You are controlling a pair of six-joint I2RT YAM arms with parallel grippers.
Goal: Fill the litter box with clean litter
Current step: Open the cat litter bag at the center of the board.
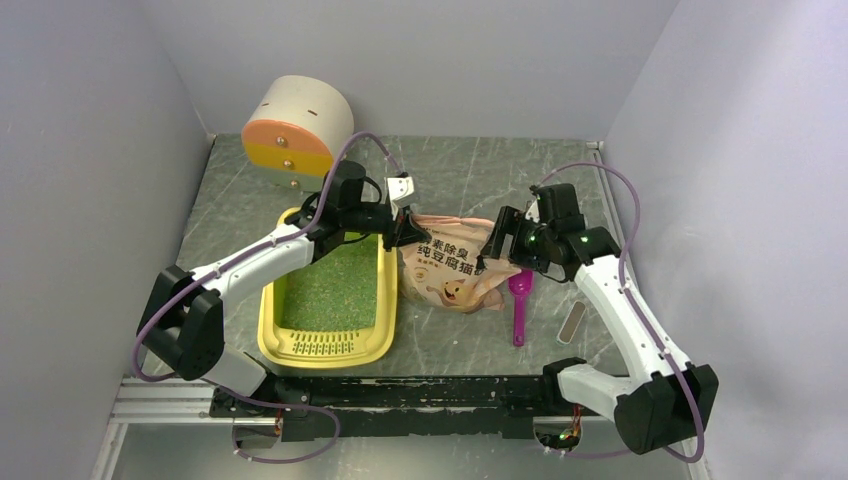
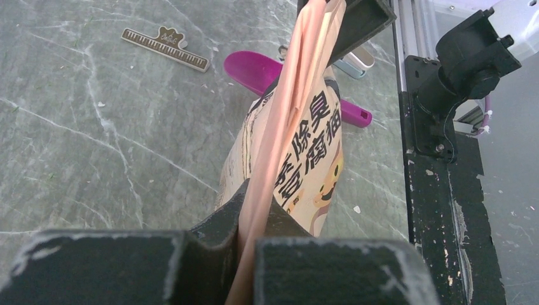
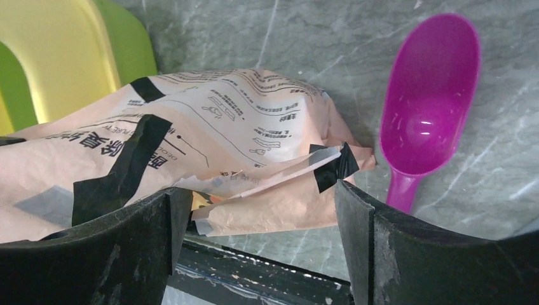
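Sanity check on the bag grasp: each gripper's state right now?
Left gripper: shut on the bag edge.
Right gripper: open, jaws astride the bag's corner.

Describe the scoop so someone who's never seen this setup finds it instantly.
Find the yellow litter box on the left of the table; a pink-beige bag lies just right of it. The scoop lies flat beside the bag's right edge, handle toward the near side. It's the only magenta item, unlike the pale strip further right.
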